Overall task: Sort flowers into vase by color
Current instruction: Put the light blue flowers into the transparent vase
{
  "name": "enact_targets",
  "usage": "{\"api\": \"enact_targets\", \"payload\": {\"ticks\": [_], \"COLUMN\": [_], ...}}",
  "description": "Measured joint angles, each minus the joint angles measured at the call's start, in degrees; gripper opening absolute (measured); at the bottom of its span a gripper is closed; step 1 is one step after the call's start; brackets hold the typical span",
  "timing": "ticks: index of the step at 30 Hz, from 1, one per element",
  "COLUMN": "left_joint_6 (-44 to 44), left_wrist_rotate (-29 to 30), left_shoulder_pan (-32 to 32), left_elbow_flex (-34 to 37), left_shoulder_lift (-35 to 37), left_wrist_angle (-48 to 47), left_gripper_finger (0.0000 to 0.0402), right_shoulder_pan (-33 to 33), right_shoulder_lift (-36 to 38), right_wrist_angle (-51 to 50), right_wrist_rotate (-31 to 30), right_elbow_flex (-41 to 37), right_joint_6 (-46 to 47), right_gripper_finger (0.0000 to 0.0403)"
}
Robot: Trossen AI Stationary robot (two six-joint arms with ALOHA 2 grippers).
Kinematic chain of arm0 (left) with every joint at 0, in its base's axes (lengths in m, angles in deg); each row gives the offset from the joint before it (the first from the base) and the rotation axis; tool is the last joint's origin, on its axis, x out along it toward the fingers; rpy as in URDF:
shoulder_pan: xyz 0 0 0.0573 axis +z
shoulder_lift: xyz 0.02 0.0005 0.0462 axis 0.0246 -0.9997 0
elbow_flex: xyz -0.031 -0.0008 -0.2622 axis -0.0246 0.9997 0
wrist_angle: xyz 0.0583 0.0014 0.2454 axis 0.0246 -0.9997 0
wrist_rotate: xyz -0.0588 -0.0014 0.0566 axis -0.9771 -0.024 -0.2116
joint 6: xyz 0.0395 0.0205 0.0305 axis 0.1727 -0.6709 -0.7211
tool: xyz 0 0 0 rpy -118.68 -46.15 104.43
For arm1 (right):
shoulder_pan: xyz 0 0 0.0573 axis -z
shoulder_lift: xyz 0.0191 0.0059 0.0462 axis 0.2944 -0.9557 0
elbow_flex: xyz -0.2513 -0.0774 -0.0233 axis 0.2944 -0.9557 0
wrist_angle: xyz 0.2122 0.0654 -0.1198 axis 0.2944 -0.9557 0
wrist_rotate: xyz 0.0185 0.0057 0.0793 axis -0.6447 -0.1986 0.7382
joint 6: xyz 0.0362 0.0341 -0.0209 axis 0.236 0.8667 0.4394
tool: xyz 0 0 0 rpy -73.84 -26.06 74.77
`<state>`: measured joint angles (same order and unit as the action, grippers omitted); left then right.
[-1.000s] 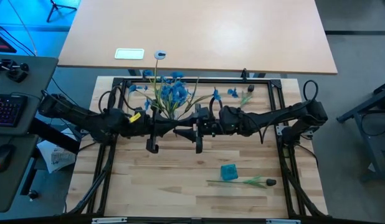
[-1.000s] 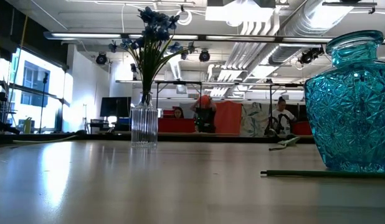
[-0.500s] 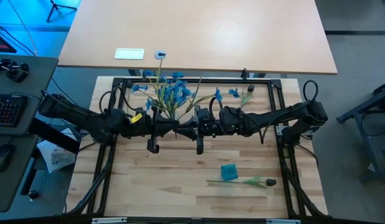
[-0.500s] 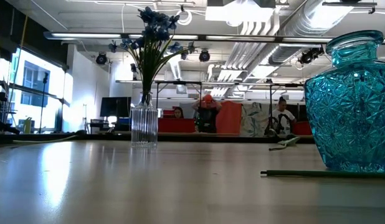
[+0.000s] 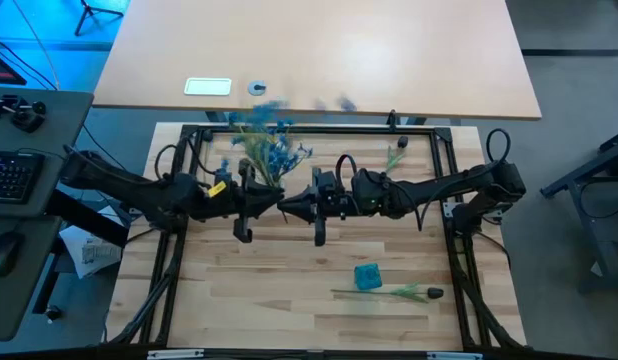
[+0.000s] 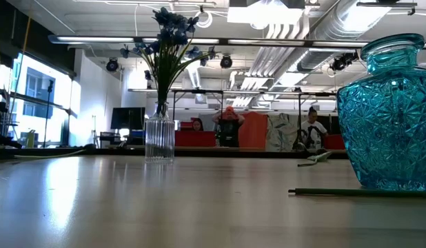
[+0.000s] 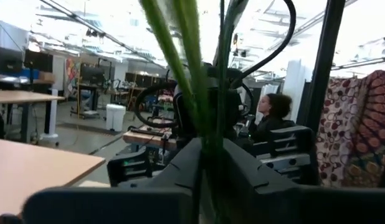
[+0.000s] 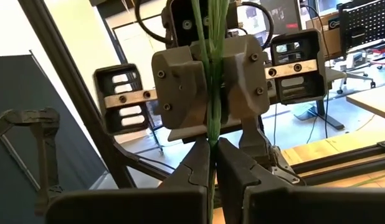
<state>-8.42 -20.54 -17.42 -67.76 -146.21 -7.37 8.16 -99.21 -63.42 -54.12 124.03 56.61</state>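
My left gripper (image 5: pixel 273 205) and right gripper (image 5: pixel 291 207) meet tip to tip over the middle of the table, the right one shut on a bundle of thin green stalks (image 8: pixel 211 93) and the left one opening. Blue blossoms (image 5: pixel 269 148) spread out just beyond them, some blurred near the far edge (image 5: pixel 271 105). A clear glass vase (image 6: pixel 159 138) with blue flowers (image 6: pixel 168 24) stands on its base far back on the table. A blue cut-glass vase (image 5: pixel 366 277) stands near the front. A dark-budded flower (image 5: pixel 394 292) lies flat beside it. Neither gripper shows in the low view. My left gripper is starting to let go of several green stalks (image 7: pixel 206 134) between its two fingers. It comes level from the table's left, and the stalks stand upright across the fingers. My right gripper pinches the same stalks (image 8: pixel 210 134) between its fingertips. It comes level from the table's right, facing the left gripper.
Another green stem (image 5: pixel 394 155) lies at the far right of the table and shows in the low view (image 6: pixel 315 158). A black frame (image 5: pixel 309 128) borders the table. A larger tan table (image 5: pixel 319 60) stands beyond. People sit in the room behind (image 6: pixel 230 127).
The blue blossoms above the grippers have swung toward the table's far edge and show blurred there. The flowers in the clear vase have stayed still in the low view. Both grippers have stayed almost in place.
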Motion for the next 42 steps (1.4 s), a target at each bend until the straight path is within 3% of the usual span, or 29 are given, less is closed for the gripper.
{"api": "enact_targets", "payload": {"ticks": [6,16,26,42], "left_joint_6": [0.99,10.32,12.46,11.99], "left_wrist_rotate": [0.77,2.14,-0.92,-2.6], "left_shoulder_pan": [0.0,-0.56,-1.69,-2.17], "left_elbow_flex": [0.02,0.02,0.09,0.07], "left_shoulder_lift": [4.41,7.95,1.54,5.09], "left_wrist_angle": [-7.06,-14.53,-5.21,-6.96], "left_gripper_finger": [0.0102,0.0171,0.018,0.018], "right_shoulder_pan": [0.02,0.75,1.02,0.81], "right_shoulder_lift": [0.0,0.13,0.39,0.19], "right_wrist_angle": [0.28,4.98,4.2,0.47], "right_wrist_rotate": [0.16,0.55,4.05,5.03], "right_elbow_flex": [0.0,0.0,0.02,-0.1], "right_joint_6": [-0.87,-1.55,-2.58,-2.56], "right_gripper_finger": [0.0001,0.0,0.0,0.0]}}
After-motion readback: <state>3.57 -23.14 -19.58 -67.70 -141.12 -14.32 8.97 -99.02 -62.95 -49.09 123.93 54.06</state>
